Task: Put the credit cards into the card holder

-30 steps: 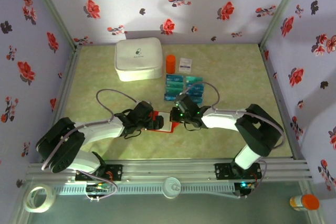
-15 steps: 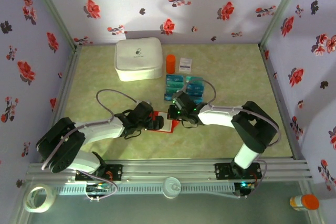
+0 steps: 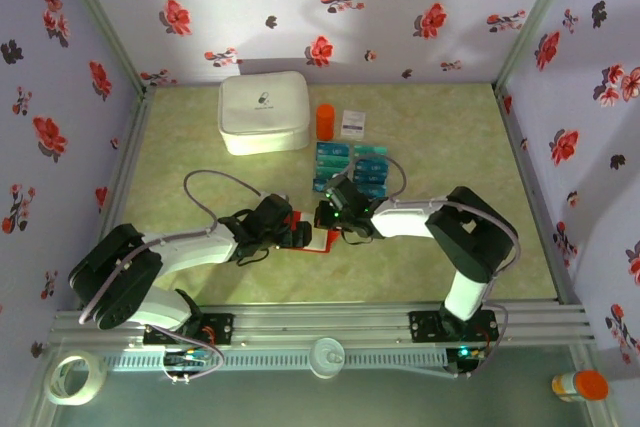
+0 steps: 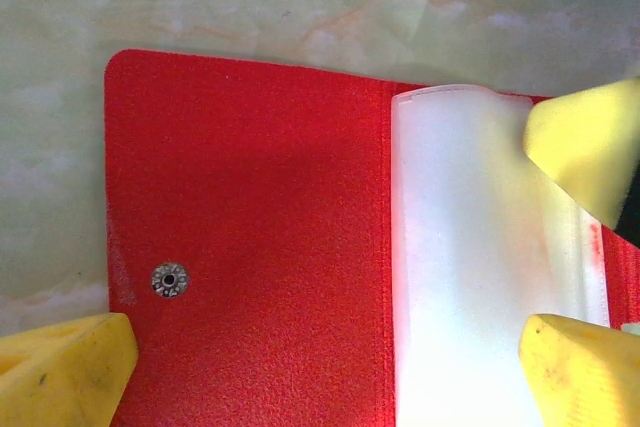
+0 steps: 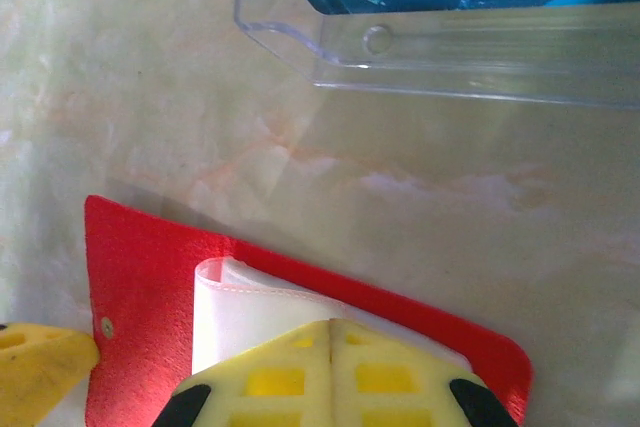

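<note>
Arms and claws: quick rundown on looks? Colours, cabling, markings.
Both arms, left arm and right arm, have white links, black joints and looping grey cables. Left claw and right claw have yellow wedge fingertips; the right's show square recesses.

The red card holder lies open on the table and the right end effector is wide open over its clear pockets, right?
No: the right end effector is shut, not wide open, as the right wrist view shows. The red card holder does lie open on the table.
</note>
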Controlling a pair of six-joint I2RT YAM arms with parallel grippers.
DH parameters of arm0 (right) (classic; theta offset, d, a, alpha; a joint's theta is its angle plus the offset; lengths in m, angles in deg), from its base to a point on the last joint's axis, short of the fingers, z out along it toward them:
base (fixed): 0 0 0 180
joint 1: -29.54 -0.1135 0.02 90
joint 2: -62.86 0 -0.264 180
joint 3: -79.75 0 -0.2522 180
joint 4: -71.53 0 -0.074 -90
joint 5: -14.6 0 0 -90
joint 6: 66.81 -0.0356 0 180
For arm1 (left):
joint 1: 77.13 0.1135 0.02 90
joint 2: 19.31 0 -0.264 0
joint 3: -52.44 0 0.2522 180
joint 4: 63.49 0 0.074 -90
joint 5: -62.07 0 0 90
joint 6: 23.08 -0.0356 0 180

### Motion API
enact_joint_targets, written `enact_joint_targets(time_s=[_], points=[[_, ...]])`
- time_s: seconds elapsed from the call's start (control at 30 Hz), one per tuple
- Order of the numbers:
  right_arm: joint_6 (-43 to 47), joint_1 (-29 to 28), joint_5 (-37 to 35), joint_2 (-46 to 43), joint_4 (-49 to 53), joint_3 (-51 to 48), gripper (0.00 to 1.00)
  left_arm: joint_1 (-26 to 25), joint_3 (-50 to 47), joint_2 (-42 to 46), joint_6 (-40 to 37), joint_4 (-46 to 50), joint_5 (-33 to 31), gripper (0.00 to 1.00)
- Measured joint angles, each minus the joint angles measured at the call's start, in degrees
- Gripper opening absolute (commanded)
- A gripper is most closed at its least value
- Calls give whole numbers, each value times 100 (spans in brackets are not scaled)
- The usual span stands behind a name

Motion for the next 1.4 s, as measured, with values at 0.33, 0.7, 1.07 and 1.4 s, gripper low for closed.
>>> enact_joint_targets(time_s=[0.33, 0.7, 1.07, 1.4], points=[[-146, 0, 72, 68, -208, -7, 0, -39, -4, -44, -55, -15, -81, 99], [-240, 0, 166, 68, -284, -37, 1, -96, -26, -136, -203, 42, -393, 72], [-258, 2, 173, -415, -109, -50, 47, -107, -90, -138, -212, 22, -564, 60], [-413, 2, 310, -387, -273, -55, 49, -118, -92, -138, -212, 11, -564, 63]])
